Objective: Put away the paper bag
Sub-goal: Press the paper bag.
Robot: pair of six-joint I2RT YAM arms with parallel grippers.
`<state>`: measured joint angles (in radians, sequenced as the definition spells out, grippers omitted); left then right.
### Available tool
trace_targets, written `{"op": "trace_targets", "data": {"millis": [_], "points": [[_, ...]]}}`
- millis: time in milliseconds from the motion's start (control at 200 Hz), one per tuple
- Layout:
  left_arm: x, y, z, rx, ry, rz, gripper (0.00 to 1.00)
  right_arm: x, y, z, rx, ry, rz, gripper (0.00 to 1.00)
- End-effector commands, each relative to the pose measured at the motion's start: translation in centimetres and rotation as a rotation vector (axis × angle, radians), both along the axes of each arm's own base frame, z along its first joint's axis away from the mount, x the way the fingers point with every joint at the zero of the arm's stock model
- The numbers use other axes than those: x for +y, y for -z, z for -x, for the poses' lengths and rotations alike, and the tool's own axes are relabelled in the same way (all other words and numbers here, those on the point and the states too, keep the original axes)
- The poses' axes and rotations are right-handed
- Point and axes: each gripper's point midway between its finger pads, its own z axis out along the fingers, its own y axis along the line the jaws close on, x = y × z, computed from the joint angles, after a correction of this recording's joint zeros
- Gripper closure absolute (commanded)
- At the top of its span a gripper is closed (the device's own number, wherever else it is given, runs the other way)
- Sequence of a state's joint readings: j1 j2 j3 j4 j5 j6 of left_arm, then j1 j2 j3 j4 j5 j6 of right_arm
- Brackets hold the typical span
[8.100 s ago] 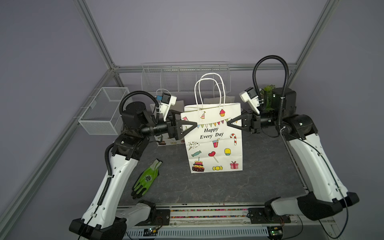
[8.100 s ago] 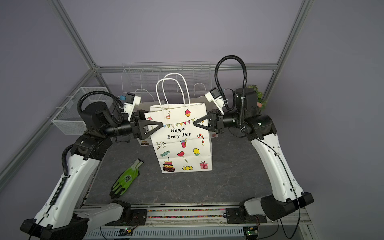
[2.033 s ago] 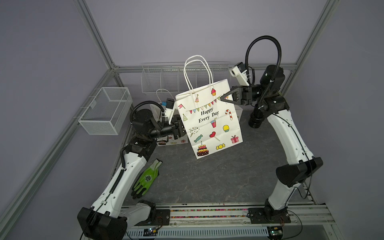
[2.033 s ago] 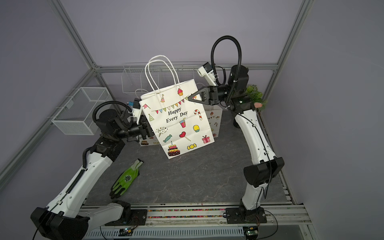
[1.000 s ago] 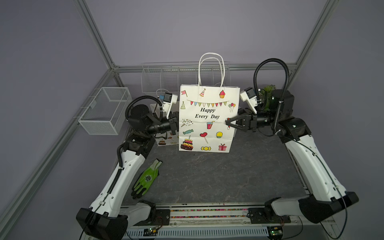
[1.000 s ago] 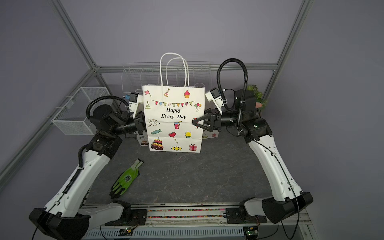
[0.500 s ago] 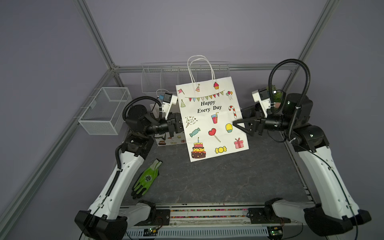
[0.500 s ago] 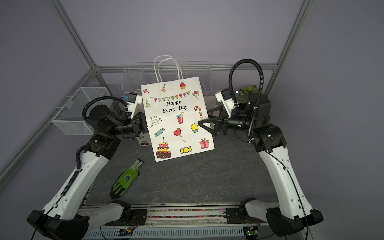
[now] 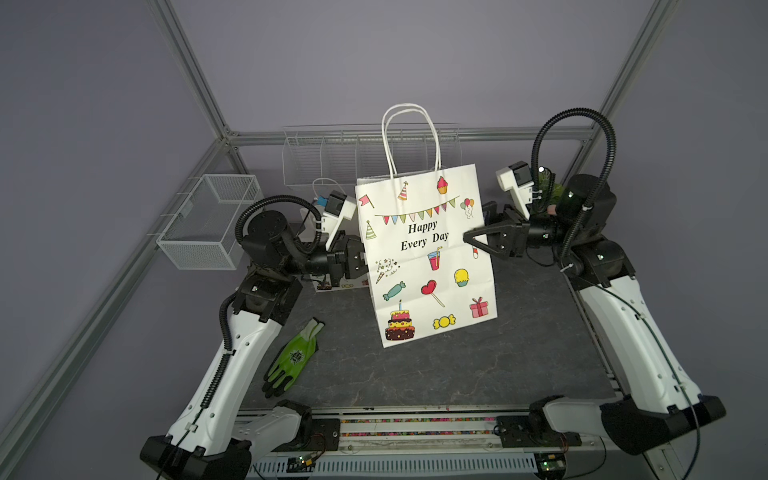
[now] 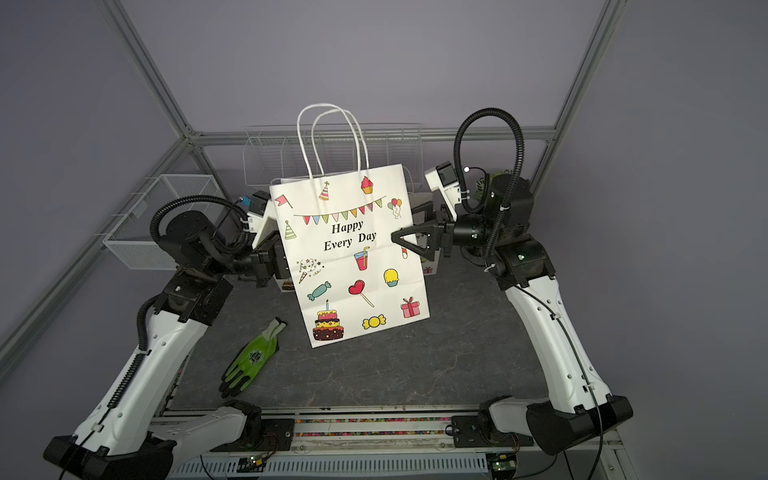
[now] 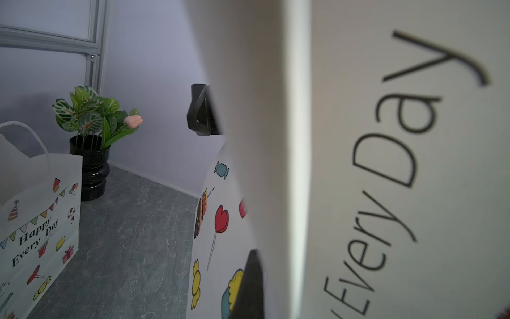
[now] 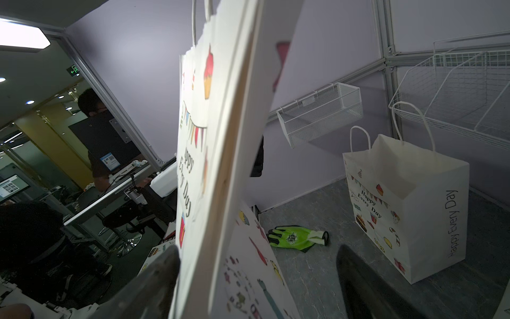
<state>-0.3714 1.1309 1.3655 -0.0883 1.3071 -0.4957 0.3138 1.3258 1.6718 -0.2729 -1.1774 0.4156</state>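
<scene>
The paper bag [image 9: 424,266] [image 10: 353,270] is white, printed "Happy Every Day", and folded flat. It is held slightly tilted above mid-table with its handles up. My left gripper [image 9: 358,261] is shut on its left edge. Only one dark finger [image 11: 251,279] shows against the paper in the left wrist view. My right gripper [image 9: 478,227] [image 12: 256,259] is open at the bag's right edge. One finger is in front of the printed face and the other behind it, with the paper bag [image 12: 220,165] between them.
A green glove [image 9: 293,357] [image 12: 296,237] lies front left. Two more printed bags stand at the back: an open bag [image 12: 405,210] and another bag [image 11: 38,221] beside a potted plant [image 11: 91,132]. A mesh basket [image 9: 208,220] hangs left, a wire rack [image 9: 365,158] behind.
Within the last second my right gripper opened off the bag's right edge, drew back right, then came in again astride that edge. The bag came forward, tilted, still held on the left.
</scene>
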Motion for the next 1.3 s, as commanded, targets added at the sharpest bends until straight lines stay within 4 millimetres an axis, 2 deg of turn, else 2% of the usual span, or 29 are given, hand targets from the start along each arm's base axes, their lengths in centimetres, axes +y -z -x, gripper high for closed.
{"op": "trace_targets", "data": {"millis": [0,125,380,475,630,750,1054,1214,1299], "points": [[0.3,-0.5,2.8,-0.09,0.084,-0.004,1.0,-0.2,-0.6,1.5,-0.001,-0.064,-0.017,0.11],[0.1,-0.2,3.0,-0.082,0.103,-0.011,1.0,0.0,-1.0,2.5,0.002,-0.112,-0.033,0.11],[-0.7,0.9,0.8,-0.021,0.077,-0.035,1.0,0.8,-2.2,6.2,-0.036,-0.215,-0.058,0.11],[-1.1,1.4,-0.3,0.003,0.059,-0.043,1.0,0.7,-2.3,7.1,-0.05,-0.213,-0.059,0.0],[-1.5,1.8,-1.8,0.034,0.025,-0.053,1.0,0.4,-1.5,7.1,-0.043,-0.15,-0.025,0.24],[-1.6,1.5,-2.4,0.037,0.001,-0.052,1.0,0.5,-0.3,6.4,-0.025,-0.096,0.011,0.36],[-1.5,0.5,-2.3,0.032,-0.022,-0.038,1.0,0.9,1.9,4.2,0.031,-0.022,0.067,0.39],[-1.6,1.0,-2.8,0.048,-0.038,-0.045,1.0,0.8,1.6,4.2,0.024,-0.008,0.066,0.53],[-1.6,1.4,-3.0,0.054,-0.049,-0.051,1.0,0.7,1.6,4.0,0.022,0.012,0.077,0.55]]}}
